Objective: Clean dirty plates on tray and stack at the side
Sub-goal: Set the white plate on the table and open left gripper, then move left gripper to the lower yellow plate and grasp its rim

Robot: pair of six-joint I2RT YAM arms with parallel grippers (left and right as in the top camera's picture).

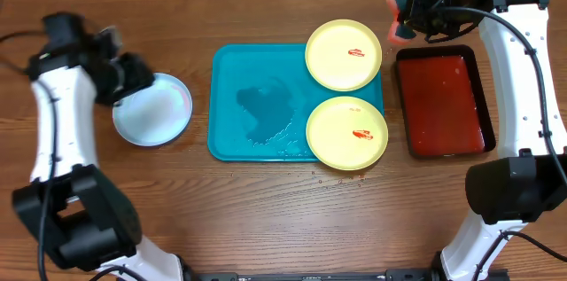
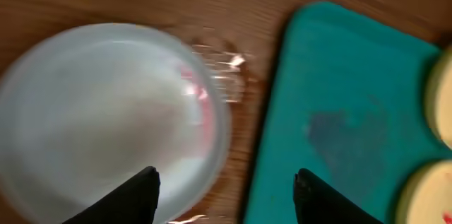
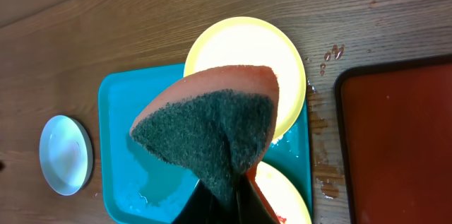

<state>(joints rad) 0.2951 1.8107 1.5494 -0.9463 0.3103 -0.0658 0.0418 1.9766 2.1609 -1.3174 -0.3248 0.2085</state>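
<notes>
Sponge [image 3: 212,125] (scourer showing) — pinched in right tool [image 3: 224,199]

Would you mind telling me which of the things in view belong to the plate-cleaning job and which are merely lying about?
Job: pale plate, on the table beside the tray; upper yellow plate; lower yellow plate; teal tray; sponge.
Lying about, seemingly: dark red tray; water drops.

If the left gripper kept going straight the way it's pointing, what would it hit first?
Likely the right rim of the pale blue-white plate, or the wooden table just beside it, short of the teal tray. The open fingers straddle that edge; depth is unclear.
</notes>
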